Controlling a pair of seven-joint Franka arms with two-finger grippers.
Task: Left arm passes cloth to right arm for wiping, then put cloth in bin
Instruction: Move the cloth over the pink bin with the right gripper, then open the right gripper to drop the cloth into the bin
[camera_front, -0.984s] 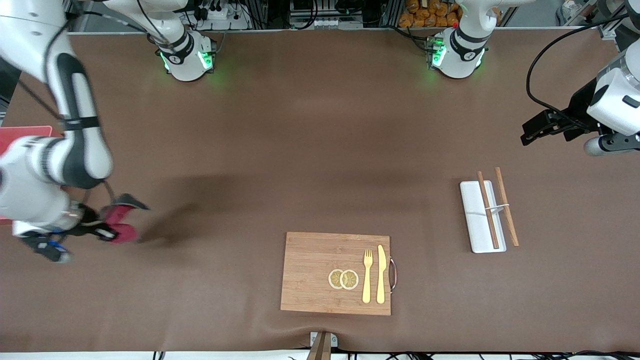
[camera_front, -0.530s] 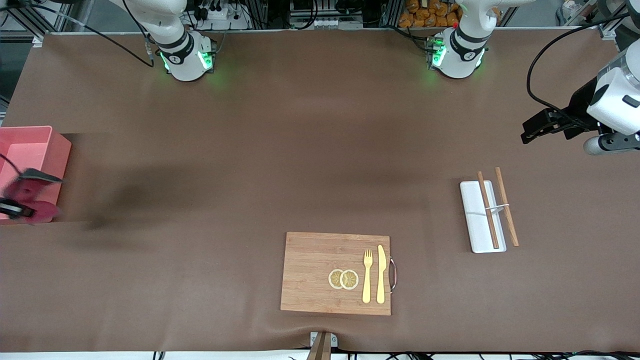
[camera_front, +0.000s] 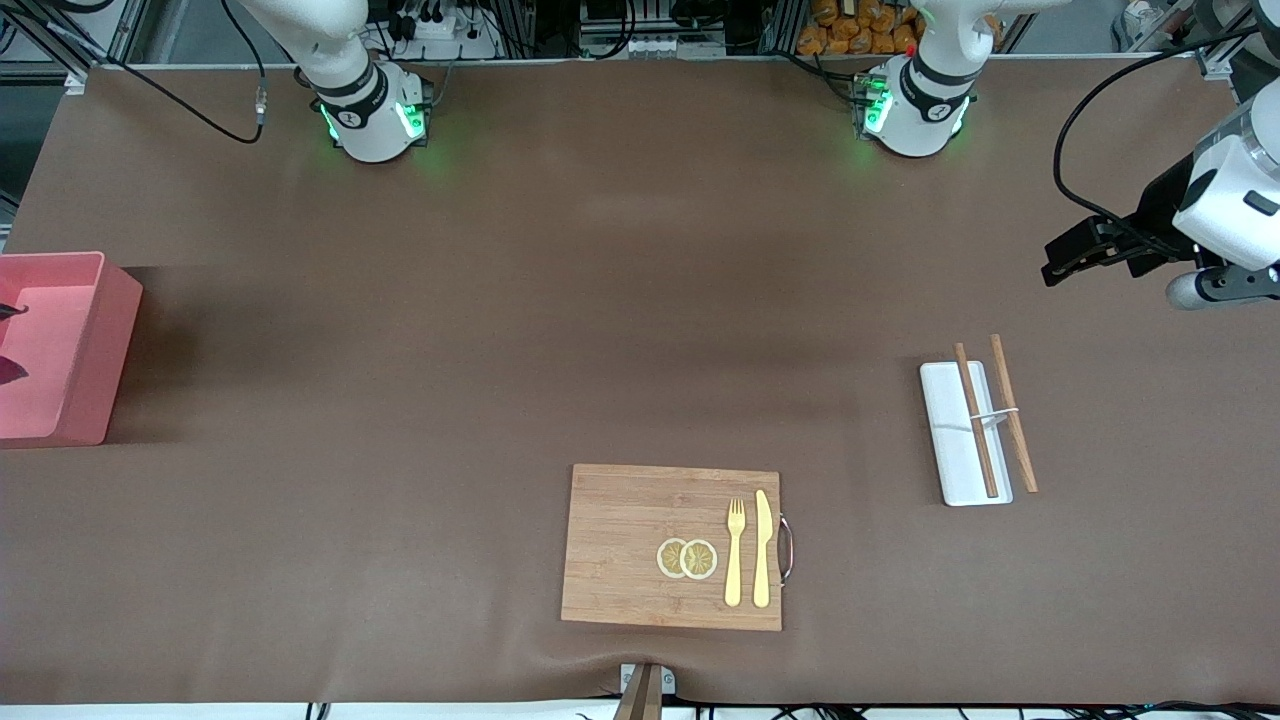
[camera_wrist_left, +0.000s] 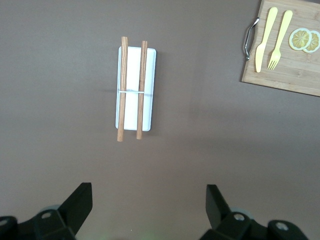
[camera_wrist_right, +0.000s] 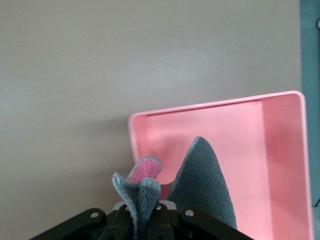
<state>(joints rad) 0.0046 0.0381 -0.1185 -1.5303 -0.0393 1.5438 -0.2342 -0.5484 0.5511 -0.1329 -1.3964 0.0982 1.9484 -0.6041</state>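
My right gripper (camera_wrist_right: 145, 220) is shut on the cloth (camera_wrist_right: 205, 185), which is bunched between the fingers with its dark grey face out and a magenta-pink fold showing. It hangs over the open pink bin (camera_wrist_right: 270, 150). In the front view the bin (camera_front: 95, 340) stands at the right arm's end of the table, and only a sliver of the cloth (camera_front: 6, 368) shows over it at the picture's edge. My left gripper (camera_front: 1075, 258) is open and empty, up in the air at the left arm's end; it also shows in the left wrist view (camera_wrist_left: 148, 205).
A wooden cutting board (camera_front: 620, 545) with a fork, a knife and lemon slices lies near the front camera. A white chopstick tray (camera_front: 950, 440) with two chopsticks lies toward the left arm's end and shows under the left gripper (camera_wrist_left: 131, 95).
My right arm has swung the cloth from above the table to over the bin and has almost left the front view. The left arm has not moved.
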